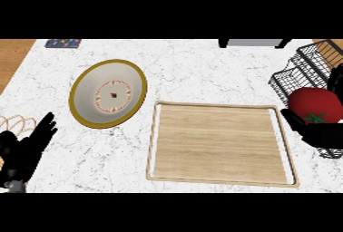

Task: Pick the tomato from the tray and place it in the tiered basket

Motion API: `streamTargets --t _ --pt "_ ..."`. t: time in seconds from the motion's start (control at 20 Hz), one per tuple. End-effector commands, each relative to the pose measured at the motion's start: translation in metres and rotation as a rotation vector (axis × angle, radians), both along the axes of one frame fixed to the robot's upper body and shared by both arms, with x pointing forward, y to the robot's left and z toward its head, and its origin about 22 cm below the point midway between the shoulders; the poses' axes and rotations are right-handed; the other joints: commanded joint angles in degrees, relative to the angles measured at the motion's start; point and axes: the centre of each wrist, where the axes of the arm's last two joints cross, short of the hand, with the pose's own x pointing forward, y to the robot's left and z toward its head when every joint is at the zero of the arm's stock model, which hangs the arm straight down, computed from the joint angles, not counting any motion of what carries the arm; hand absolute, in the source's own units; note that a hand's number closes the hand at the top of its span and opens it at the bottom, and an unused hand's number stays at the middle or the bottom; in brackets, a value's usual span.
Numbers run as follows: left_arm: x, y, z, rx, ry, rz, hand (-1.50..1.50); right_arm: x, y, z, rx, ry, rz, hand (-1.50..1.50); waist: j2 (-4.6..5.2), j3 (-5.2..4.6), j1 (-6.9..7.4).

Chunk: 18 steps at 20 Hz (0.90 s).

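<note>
Tomato (315, 107) off the tray (221, 144) already, held at the view's right edge in the right hand (326, 132); black fingers curled beneath and around the lower half, red top and green calyx showing; positioned at the wire tiered basket (303, 68), in front of its lower bars, though whether inside a tier or only beside one cannot be told. Wooden tray in the middle of the marble counter (201, 63), bare of any load; gold-rimmed plate (108, 93) to its left, apart from it. Left hand (25, 149) at the lower left edge, fingers straight and raised, resting, holding nothing.

Handling, as a judgement: round, smooth-skinned, probably light and somewhat soft, so prone to rolling or slipping out of a narrow pinch and to bruising under a hard squeeze; best taken around the widest part with fingers spread below, much as now, calyx up. Likely step in hand: carrying over the basket's rim; release only once low over the wire floor, since a round fruit could roll on the bars.
</note>
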Motion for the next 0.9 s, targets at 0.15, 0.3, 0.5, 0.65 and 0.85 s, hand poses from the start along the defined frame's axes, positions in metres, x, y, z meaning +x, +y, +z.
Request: streamTargets --t 0.15,0.3,0.5,0.65,0.85 --pt "0.010 -0.008 0.009 -0.011 0.000 -0.006 0.00 0.074 -0.012 0.028 0.041 0.029 0.019 1.50 -0.11 -0.02 0.04" --pt "0.004 -0.012 -0.001 -0.011 0.000 -0.037 0.00 0.042 -0.043 0.050 -0.544 -0.123 -0.141 1.50 0.49 -0.04 0.78" --pt "0.005 -0.011 0.003 -0.007 -0.005 -0.015 0.00 0.067 -0.060 0.041 -0.679 -0.184 -0.125 1.50 0.37 0.04 1.21" --pt "0.011 -0.020 0.001 0.001 -0.003 -0.018 0.00 0.085 -0.063 0.051 -0.763 -0.186 -0.108 1.50 0.19 -0.02 0.80" --pt "0.008 -0.007 -0.002 -0.010 -0.003 0.013 0.00 0.101 -0.098 0.057 -0.761 -0.202 -0.067 1.50 0.07 -0.01 0.16"
